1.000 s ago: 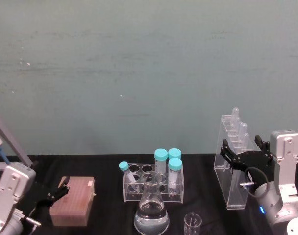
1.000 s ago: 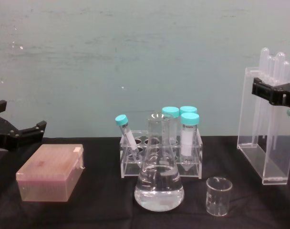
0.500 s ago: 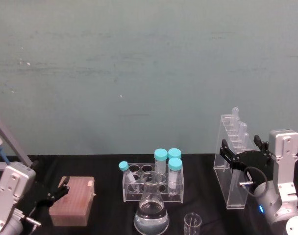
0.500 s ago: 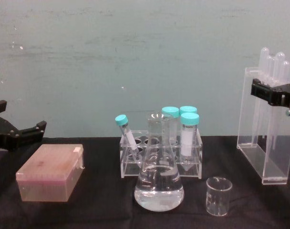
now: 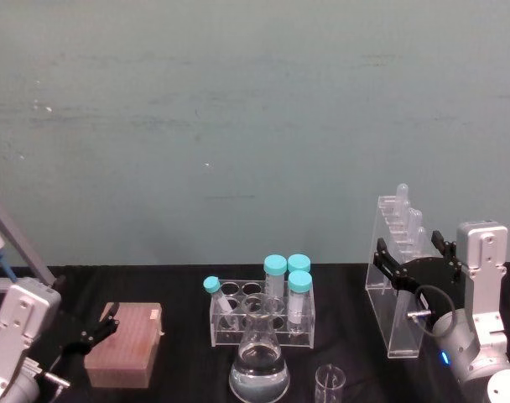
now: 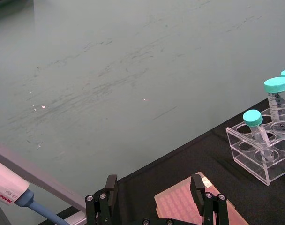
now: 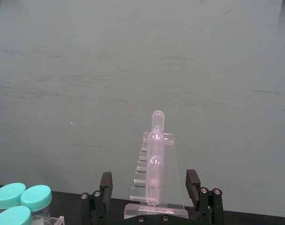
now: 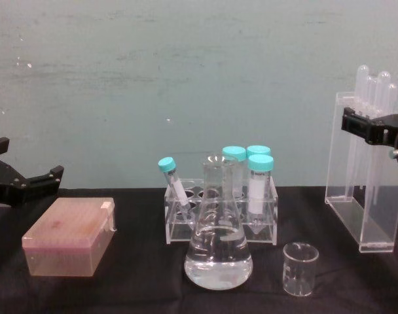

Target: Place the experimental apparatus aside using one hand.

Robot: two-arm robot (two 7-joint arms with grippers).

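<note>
Right side: your right gripper [image 7: 149, 186] is at the clear stand [image 5: 398, 327], level with its upper half. Jaws are spread wide, one on each side of the stand. The right wrist view shows a gap between each finger and the acrylic, so it grips nothing.

The stand is upright on the black table [image 5: 179, 369], far right and well apart from the other glassware. Its long glass tubes [image 7: 155, 154] stand in a row, rounded tips poking above the top.

Front centre: the flask [image 8: 218, 252] has clear liquid in its lower part. It stands just in front of the tube rack [image 8: 271, 226], which holds teal-capped tubes [image 8: 260, 180], one of them leaning. The small beaker [image 8: 299, 268] is near the flask on its right, not touching it.

Left side: your left gripper [image 6: 153, 190] has its jaws apart and empty, just beside the pink box [image 8: 68, 237]
</note>
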